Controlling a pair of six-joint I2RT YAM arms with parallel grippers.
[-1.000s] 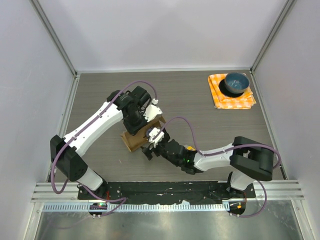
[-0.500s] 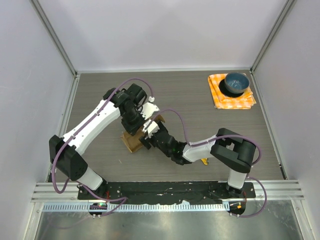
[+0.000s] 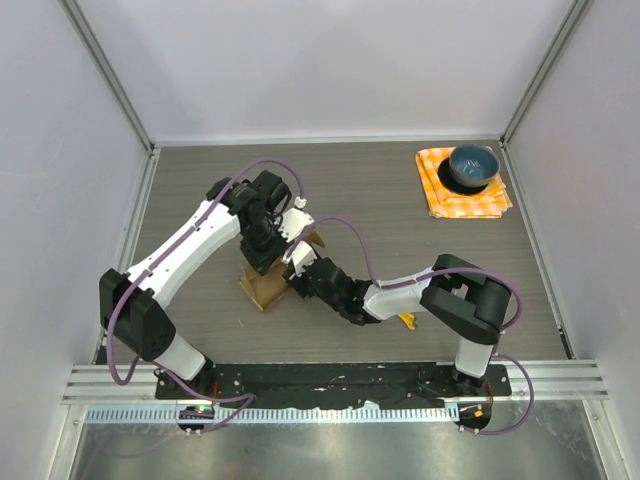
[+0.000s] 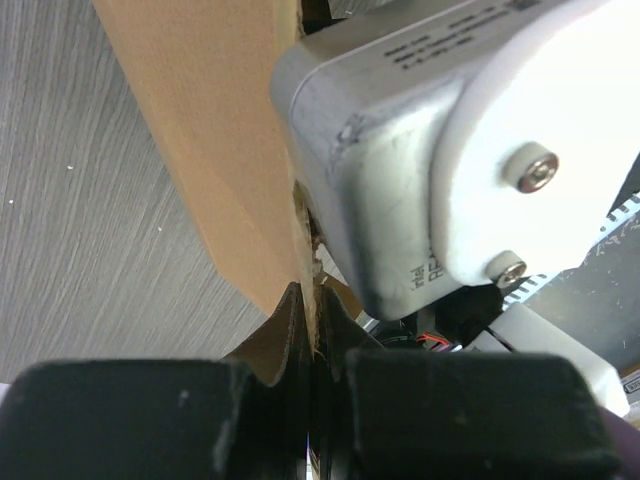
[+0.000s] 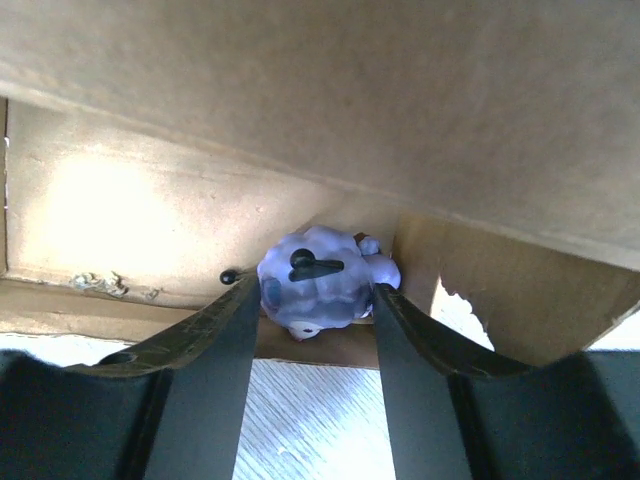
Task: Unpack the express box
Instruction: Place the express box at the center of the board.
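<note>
Left gripper (image 4: pixel 312 335), closed, pinches the express box (image 4: pixel 210 130) edge, while the right gripper (image 5: pixel 318 305), newly reached inside, has narrowed its fingers onto 1 purple toy (image 5: pixel 320 278), apparently gripping it for removal.

The left hand (image 3: pixel 268 255) and right hand (image 3: pixel 298 270) meet over the express box (image 3: pixel 260 290), the right seemingly reaching inside

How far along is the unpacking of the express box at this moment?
Done: the express box is open, its flap pinched by the left gripper. In hand: the right gripper is inside, jaws on both sides of a small purple toy; a firm grip is unclear. Left: lifting it out.
</note>
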